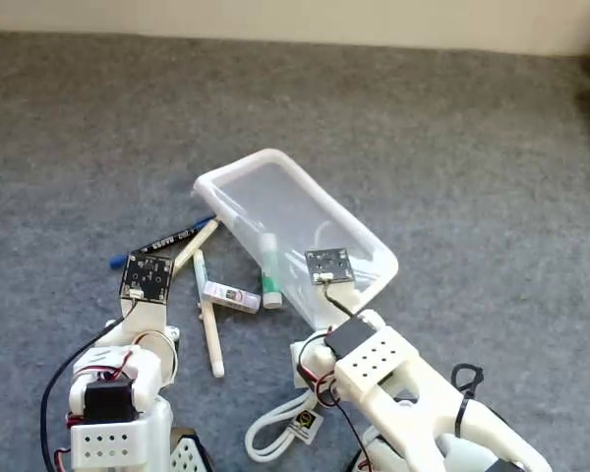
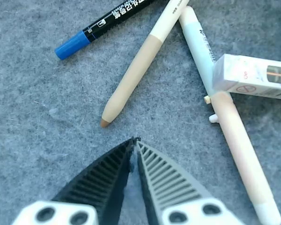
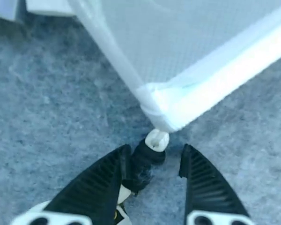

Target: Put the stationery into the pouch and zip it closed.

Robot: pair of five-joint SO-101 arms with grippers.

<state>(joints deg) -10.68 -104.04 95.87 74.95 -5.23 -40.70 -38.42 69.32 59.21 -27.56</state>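
Grey felt table carries everything. Translucent white pouch lies flat mid-table, set diagonally, one corner twd the right arm. Left arm sits at the near-left edge, beside the loose stationery. White coiled cable lies by the right arm's base.

Stationery is on the table left of the pouch, outside it:
- Long white/beige pen, flat, partly under the small box.
- Shorter beige pen, tip pointing at the left claw, lying beside the long pen and nearly touching it at the far end.
- Black marker w/ blue cap, farther out, just beside the beige pen.
- Small white box, lying across the long pen.
- White stick w/ green end at the pouch's left edge, upper part seen thru the pouch wall; can't tell if inside or under.

Left claw: jaws pressed together, nothing between, low over bare felt just short of the beige pen's tip, not touching it.

Right claw: jaws apart, at the pouch's near corner. Zip pull, a black tab w/ a white bead, sits between the jaws against one of them, not clamped.
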